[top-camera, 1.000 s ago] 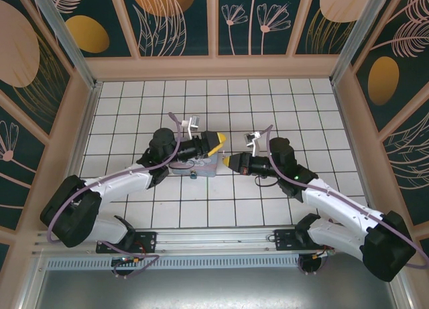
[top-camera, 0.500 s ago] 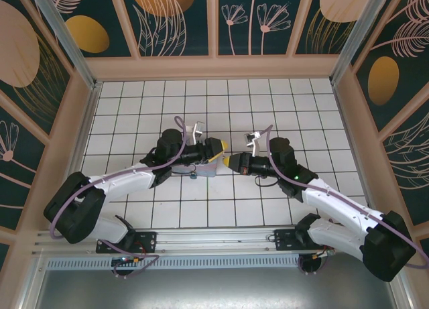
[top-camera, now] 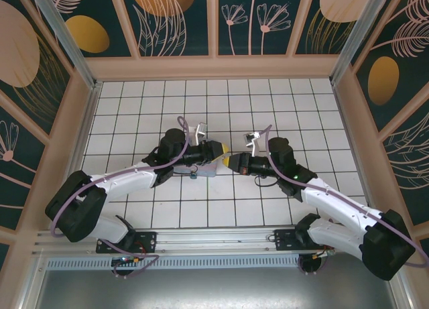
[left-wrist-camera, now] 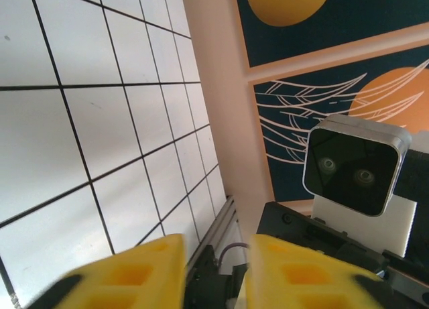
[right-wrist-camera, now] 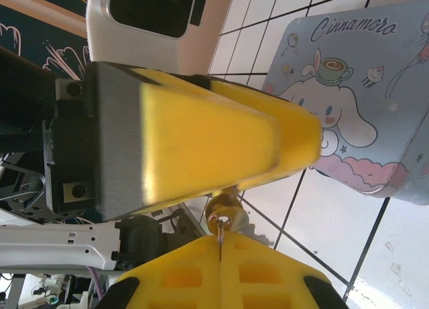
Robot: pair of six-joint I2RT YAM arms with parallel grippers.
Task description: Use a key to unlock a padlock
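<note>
On three sides — teal floral panels (top-camera: 179,21) around white tiles (top-camera: 134,101).

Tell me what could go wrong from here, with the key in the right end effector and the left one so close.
1. The key is pinched by its thin blade in the shut right end effector, round head sticking out; a nudge could twist or drop it.
2. The left end effector hovers almost against it with jaws parted; closing off-target could knock the key loose or bump the right end effector.
</note>
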